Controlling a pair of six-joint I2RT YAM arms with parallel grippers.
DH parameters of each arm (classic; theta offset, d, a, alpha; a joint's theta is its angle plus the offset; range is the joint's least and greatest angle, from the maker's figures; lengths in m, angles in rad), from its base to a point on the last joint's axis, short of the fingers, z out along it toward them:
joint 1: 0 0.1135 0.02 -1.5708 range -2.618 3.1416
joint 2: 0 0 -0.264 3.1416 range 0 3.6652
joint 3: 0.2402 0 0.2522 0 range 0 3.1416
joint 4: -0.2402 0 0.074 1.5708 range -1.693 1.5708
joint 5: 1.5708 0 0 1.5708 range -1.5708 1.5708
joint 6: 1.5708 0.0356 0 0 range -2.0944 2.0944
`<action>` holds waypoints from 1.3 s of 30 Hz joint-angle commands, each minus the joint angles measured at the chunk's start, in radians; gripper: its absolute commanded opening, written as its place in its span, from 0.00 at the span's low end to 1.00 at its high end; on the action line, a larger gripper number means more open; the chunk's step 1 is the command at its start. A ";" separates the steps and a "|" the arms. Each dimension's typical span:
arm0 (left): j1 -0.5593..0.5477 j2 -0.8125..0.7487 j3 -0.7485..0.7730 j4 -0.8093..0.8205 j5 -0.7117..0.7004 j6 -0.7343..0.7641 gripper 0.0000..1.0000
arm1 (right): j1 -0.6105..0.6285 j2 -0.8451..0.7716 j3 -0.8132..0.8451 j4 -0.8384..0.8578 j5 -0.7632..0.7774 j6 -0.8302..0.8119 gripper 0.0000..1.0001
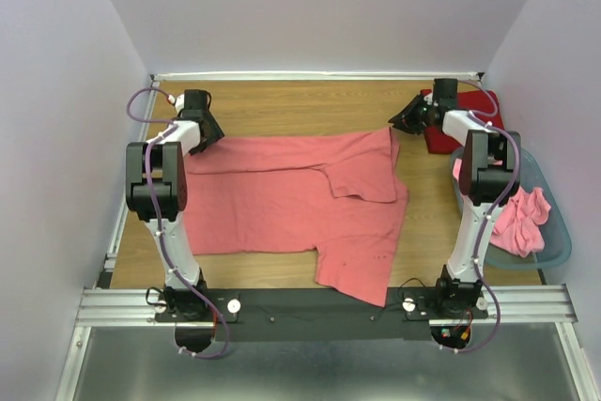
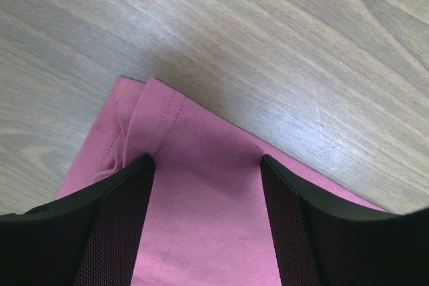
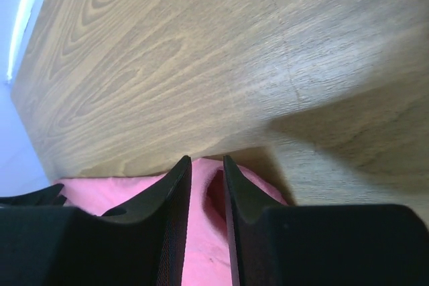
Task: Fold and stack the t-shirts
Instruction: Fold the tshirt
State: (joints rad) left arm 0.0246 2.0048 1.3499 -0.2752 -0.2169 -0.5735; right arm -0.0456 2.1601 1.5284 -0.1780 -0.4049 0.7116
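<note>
Wooden table [image 1: 282, 100], pale walls on three sides. One salmon-pink t-shirt [image 1: 282, 199] lies spread across the middle, reaching from near the left edge to right of centre. Its right part is folded over on itself, with a flap lying on top and a lower portion running down to the near edge. Left gripper [image 2: 208, 160] sits over the shirt's far left corner, jaws wide apart and straddling the hemmed corner. The cloth lies flat on the wood between the fingers [image 2: 114, 219] (nothing pinched, as far as the wrist view shows). Right gripper [image 3: 206, 160] is at the shirt's far right corner, jaws drawn close with only a narrow slit between them. Pink cloth shows in and below the slit, but whether any of it is caught there cannot be told. Deep red t-shirt [image 1: 439, 141] lies as a compact block in the far right corner of the table, partly hidden behind the right arm. Grey-blue basket [image 1: 554, 232] stands at the right edge, with more pink t-shirts [image 1: 521, 218] crumpled inside it.
</note>
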 commanded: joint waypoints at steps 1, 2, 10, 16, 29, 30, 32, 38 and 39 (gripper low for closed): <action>0.021 0.043 -0.015 -0.022 0.021 -0.014 0.73 | 0.006 0.009 -0.022 0.038 -0.060 0.015 0.33; 0.023 0.042 -0.018 -0.022 0.021 -0.014 0.73 | 0.006 0.007 -0.024 0.041 -0.066 0.017 0.33; 0.021 0.032 -0.028 -0.016 0.019 -0.014 0.73 | 0.010 -0.025 -0.074 0.040 -0.058 0.026 0.33; 0.024 0.029 -0.031 -0.016 0.019 -0.016 0.73 | 0.032 -0.022 -0.082 0.041 -0.069 0.028 0.32; 0.067 0.031 -0.049 -0.019 0.024 -0.035 0.63 | -0.008 -0.065 -0.102 0.040 0.012 0.011 0.04; 0.069 0.031 -0.049 -0.021 0.027 -0.034 0.63 | -0.014 -0.065 -0.106 0.040 0.011 0.003 0.04; 0.075 0.032 -0.048 -0.022 0.031 -0.035 0.62 | -0.023 -0.063 -0.111 0.040 0.002 -0.021 0.04; 0.075 0.038 -0.038 -0.027 0.048 -0.037 0.61 | -0.025 -0.020 -0.097 0.045 -0.032 -0.056 0.08; 0.075 0.037 -0.035 -0.027 0.051 -0.038 0.61 | -0.025 -0.013 -0.087 0.045 -0.037 -0.061 0.12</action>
State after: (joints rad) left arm 0.0814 2.0048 1.3396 -0.2455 -0.1810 -0.6029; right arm -0.0582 2.1349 1.4269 -0.1478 -0.4374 0.6971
